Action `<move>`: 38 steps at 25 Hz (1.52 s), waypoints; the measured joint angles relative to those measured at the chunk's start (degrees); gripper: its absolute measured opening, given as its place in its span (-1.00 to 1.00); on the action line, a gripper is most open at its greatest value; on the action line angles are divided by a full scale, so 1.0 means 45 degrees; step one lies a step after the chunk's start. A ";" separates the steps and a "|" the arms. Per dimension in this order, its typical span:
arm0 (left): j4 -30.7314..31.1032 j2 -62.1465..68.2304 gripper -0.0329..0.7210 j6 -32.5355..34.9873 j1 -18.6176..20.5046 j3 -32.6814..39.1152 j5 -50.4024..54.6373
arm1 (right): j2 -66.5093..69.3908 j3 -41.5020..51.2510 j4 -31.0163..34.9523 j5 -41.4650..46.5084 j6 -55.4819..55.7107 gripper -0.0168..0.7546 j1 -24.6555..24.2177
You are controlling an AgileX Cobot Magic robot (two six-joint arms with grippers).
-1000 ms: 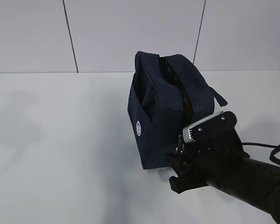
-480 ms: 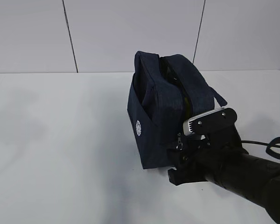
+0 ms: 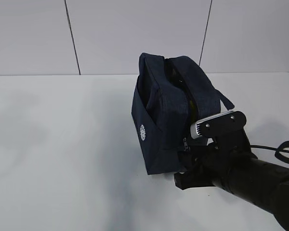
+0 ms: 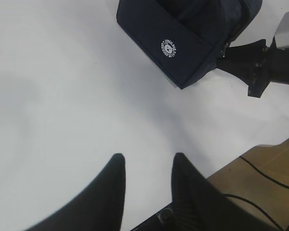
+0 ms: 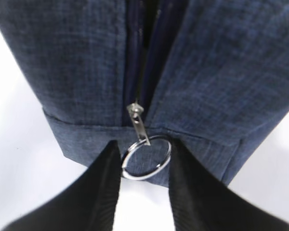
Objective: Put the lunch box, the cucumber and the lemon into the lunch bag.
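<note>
navy lunch bag (image 3: 171,115) partly unzipped, contents unclear; right tool (image 5: 145,161) closing on ring pull (image 5: 146,157); left tool (image 4: 147,166) apart

The right arm is stretched in low from the right edge, and its pincer (image 5: 144,163) is set with both fingers (image 5: 108,178) flanking a metal ring. The left pincer (image 4: 147,166) is held partly parted, with nothing between its fingers.
</note>
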 joint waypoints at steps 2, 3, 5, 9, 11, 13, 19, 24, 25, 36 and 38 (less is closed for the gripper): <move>0.0000 0.0000 -0.29 0.0000 0.0000 0.0000 0.0000 | 0.0000 -0.0009 0.0000 0.0000 0.0000 -0.33 0.0000; 0.0000 0.0000 -0.29 0.0000 0.0000 0.0000 0.0000 | 0.0000 -0.0009 0.0000 0.0000 0.0000 -0.33 0.0000; -0.0009 0.0000 -0.29 0.0000 0.0000 0.0000 0.0000 | 0.0000 -0.0009 0.0000 0.0000 0.0000 -0.34 0.0000; -0.0009 0.0000 -0.29 0.0000 0.0000 0.0000 0.0000 | 0.0000 -0.0009 0.0000 0.0000 0.0000 -0.34 0.0000; -0.0009 0.0000 -0.29 0.0000 0.0000 0.0000 0.0000 | 0.0000 -0.0009 0.0000 0.0000 0.0000 -0.34 0.0000; -0.0009 0.0000 -0.29 0.0000 0.0000 0.0000 0.0000 | 0.0000 -0.0009 0.0000 0.0000 0.0000 -0.39 0.0000; -0.0009 0.0000 -0.29 0.0000 0.0000 0.0000 0.0000 | 0.0000 -0.0009 0.0000 0.0000 0.0000 -0.73 0.0000; -0.0009 0.0000 -0.29 0.0000 0.0000 0.0000 0.0000 | 0.0000 -0.0009 0.0000 0.0000 0.0000 -0.79 0.0000; -0.0009 0.0000 -0.29 0.0000 0.0000 0.0000 0.0000 | 0.0000 -0.0009 0.0000 0.0000 0.0000 -0.80 0.0000; -0.0009 0.0000 -0.29 0.0000 0.0000 0.0000 -0.0080 | 0.0000 -0.0009 0.0009 0.0115 0.0000 -0.94 0.0000; -0.0009 0.0000 -0.29 0.0000 0.0000 0.0000 -0.0111 | 0.0000 -0.0029 0.0009 0.0358 0.0000 -0.94 0.0000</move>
